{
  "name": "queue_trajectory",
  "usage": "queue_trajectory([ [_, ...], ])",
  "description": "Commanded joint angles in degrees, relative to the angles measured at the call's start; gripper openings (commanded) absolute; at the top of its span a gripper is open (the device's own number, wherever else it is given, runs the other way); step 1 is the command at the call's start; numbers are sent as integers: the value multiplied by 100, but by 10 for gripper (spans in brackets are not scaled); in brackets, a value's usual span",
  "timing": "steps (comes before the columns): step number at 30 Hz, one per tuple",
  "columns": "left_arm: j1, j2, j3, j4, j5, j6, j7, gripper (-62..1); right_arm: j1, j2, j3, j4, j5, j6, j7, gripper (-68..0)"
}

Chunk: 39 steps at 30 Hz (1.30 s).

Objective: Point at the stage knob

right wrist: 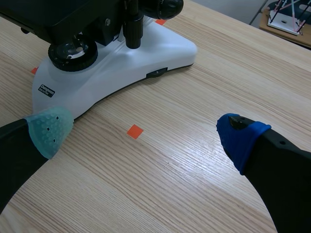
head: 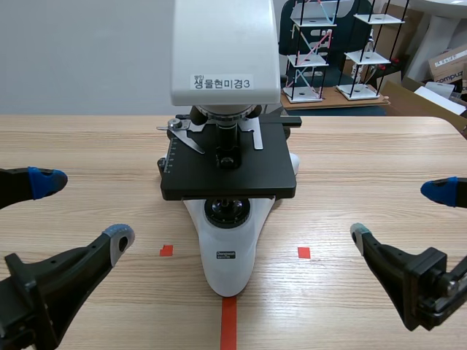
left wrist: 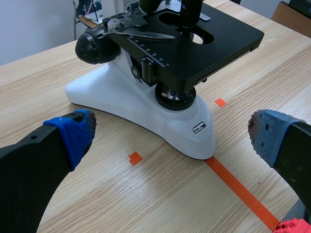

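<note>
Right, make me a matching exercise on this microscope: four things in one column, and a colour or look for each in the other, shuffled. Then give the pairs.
Things:
1. stage
2. base
3. tape line
4. stage knob

Descriptions:
A. orange-red strip
B. black rod hanging below the plate
C. white, curved body
D. flat black plate with a printed scale along one edge

Pairs: 1-D, 2-C, 3-A, 4-B
</note>
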Motion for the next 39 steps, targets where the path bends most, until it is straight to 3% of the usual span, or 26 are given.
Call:
queue_trajectory([
  [1, 26, -17, -31, 83, -39, 11, -83, 14, 2, 44, 11, 72, 24, 2, 79, 4],
  [26, 26, -17, -31, 83, -42, 11, -70, 14, 2, 44, 11, 72, 20, 0, -35, -8],
  [27, 26, -17, -31, 83, -42, 11, -55, 14, 2, 44, 11, 70, 20, -2, -90, -78],
  [30, 26, -17, -31, 83, -42, 9, -55, 14, 7, 44, 11, 31, -17, 13, -166, -371],
  [34, 26, -15, -31, 83, -42, 9, -55, 14, 87, 39, -92, -192, -22, 22, -149, -645],
  [39, 26, -17, -31, 83, -39, 9, -55, 14, 557, -131, -361, -1040, -157, 2, 284, -676],
])
